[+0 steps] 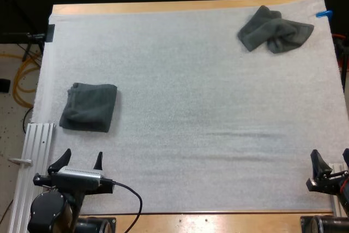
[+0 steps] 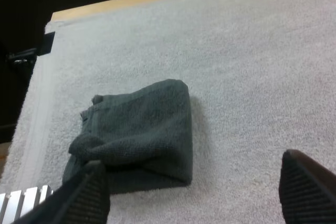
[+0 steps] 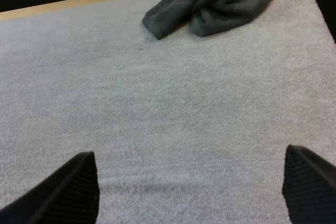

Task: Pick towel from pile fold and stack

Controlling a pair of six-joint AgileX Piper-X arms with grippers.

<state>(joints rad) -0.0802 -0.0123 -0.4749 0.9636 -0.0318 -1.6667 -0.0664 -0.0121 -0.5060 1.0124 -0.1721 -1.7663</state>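
High view: folded towel (image 1: 89, 107) is lying flat on the white mat (image 1: 191, 118) near the bench (image 1: 163, 7) left edge, just ahead of the left gripper (image 1: 83, 155). Crumpled towel (image 1: 274, 29) is sitting at the mat's far right corner, well apart from the folded one. Right gripper (image 1: 330, 155) is hovering at the near right edge. Both sets of fingers (image 2: 86, 195) are standing apart, clamping nothing. Right wrist view: crumpled towel is lying well ahead across bare mat.

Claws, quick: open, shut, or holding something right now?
Left claw: open, holding nothing.
Right claw: open, holding nothing.
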